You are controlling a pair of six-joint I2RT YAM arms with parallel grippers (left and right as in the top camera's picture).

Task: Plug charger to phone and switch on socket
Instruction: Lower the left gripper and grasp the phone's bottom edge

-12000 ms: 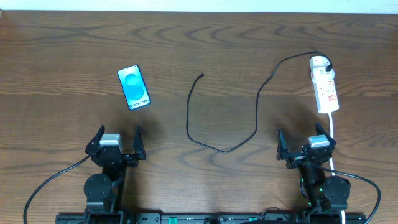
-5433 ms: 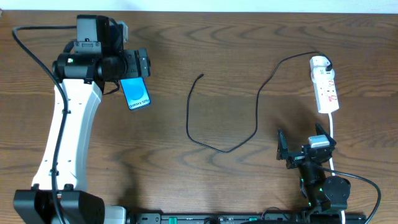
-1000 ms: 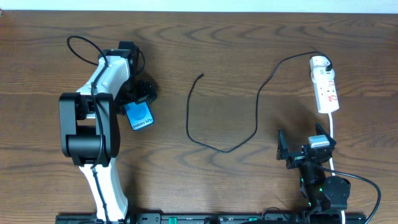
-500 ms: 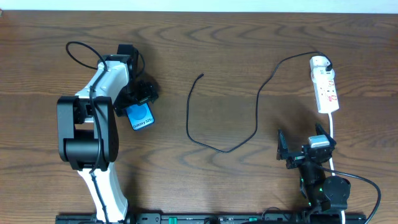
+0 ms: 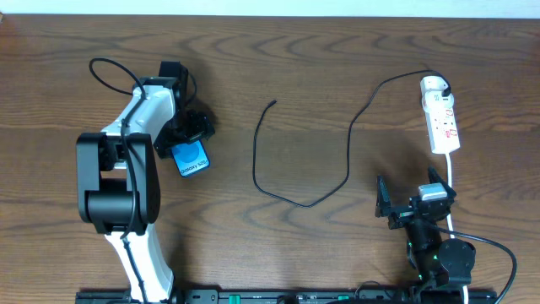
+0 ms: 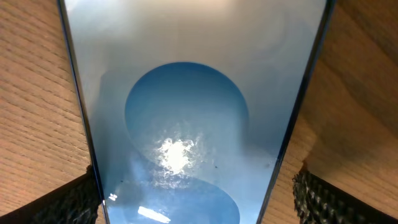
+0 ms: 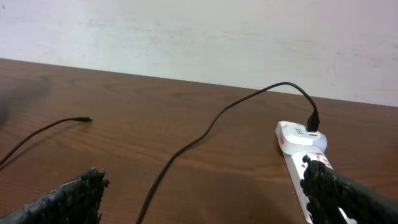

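Left arm has swung out since the start. The phone [image 5: 191, 159] now sits closer to the counter's near edge. Left claw [image 5: 189, 133] wide, straddling its far end, long axis between the fingers [image 6: 53, 202]. Right claw [image 5: 410, 192] wide, empty, parked near-right. Charger [image 5: 272, 103] plug lies rightward, mid-counter.

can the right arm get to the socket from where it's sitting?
Probably yes. The right gripper is open, just short of the socket, with only the strip's white cord running between them. The left arm is far off at the phone, so it should not interfere.
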